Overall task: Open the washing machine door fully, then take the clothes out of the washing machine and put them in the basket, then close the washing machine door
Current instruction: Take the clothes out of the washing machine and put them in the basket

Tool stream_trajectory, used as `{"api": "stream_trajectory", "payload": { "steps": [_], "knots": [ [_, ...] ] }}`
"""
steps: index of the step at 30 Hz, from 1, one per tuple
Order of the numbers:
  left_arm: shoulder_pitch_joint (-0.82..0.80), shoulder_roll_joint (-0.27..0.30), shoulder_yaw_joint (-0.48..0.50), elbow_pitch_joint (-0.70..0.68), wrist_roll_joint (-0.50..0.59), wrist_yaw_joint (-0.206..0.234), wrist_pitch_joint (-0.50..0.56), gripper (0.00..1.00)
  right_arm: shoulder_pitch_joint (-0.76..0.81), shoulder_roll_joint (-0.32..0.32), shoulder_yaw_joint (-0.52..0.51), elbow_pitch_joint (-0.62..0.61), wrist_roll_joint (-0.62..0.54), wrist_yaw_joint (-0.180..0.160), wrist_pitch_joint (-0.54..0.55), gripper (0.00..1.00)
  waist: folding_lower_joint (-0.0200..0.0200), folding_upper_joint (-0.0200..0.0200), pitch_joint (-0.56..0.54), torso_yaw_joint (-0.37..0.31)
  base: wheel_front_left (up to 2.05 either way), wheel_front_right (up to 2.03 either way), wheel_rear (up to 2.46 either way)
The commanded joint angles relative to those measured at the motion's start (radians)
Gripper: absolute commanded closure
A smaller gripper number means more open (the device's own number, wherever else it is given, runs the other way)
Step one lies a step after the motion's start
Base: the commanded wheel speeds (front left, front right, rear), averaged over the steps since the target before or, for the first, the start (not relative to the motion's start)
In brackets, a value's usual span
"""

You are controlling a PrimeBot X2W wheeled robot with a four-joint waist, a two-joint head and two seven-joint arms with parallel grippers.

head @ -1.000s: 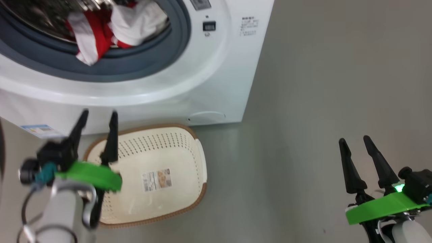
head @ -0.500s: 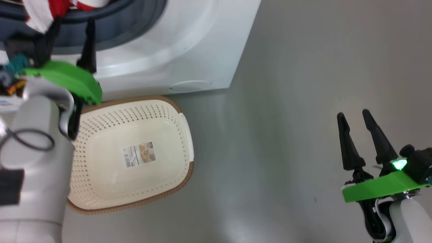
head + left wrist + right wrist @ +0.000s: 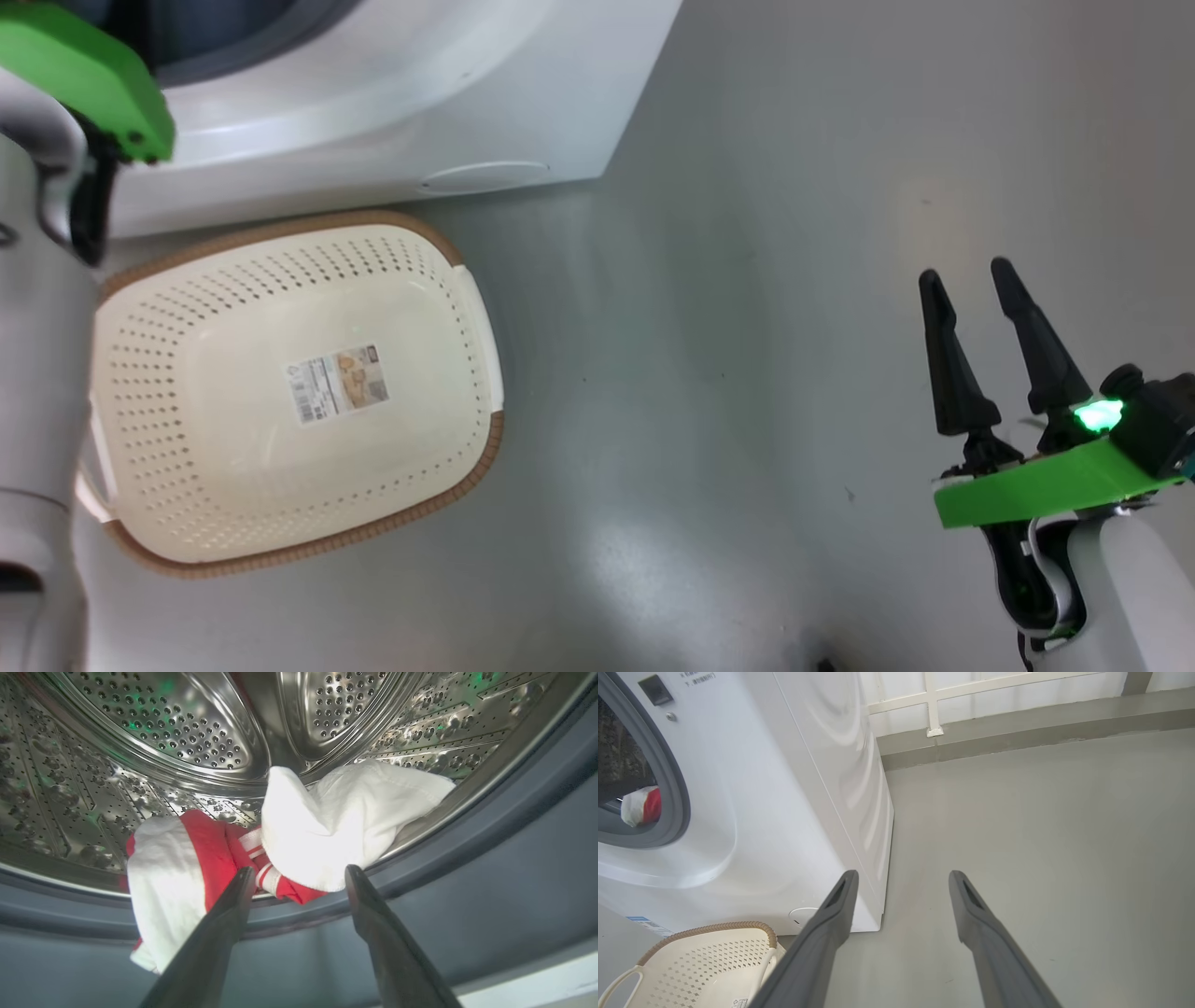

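Red-and-white clothes (image 3: 327,821) strung sideways along drum lip (image 3: 472,793), left claw (image 3: 299,870) spread wide, empty, pointing at them.

Surroundings: floor and back wall.
We note a smooth grey floor (image 3: 747,280), glossy enough to carry a pale patch of glare (image 3: 635,560) and a few small dark specks (image 3: 849,496). At its far edge we see a low grey ledge (image 3: 1017,732) running along the wall. Above it are white panels (image 3: 1017,695) divided by a cream frame (image 3: 931,700), whose upright post ends in a small foot (image 3: 934,731) on the ledge.
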Motion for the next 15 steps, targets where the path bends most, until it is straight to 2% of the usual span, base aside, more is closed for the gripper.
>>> {"api": "stream_trajectory", "payload": {
  "steps": [1, 15],
  "knots": [
    [-0.032, 0.055, 0.002, -0.006, -0.003, -0.006, 0.001, 0.00, -0.007, -0.002, 0.019, -0.028, -0.005, 0.007, -0.006, 0.00, 0.0000, -0.0001, 0.027, -0.019, 0.00, 0.00, 0.00],
    [-0.174, 0.102, -0.059, 0.094, -0.036, -0.006, 0.000, 0.00, -0.029, 0.006, 0.028, -0.048, -0.003, 0.007, -0.006, 0.00, 0.0000, -0.0001, 0.099, -0.064, 0.00, 0.00, 0.00]
  ]
}}
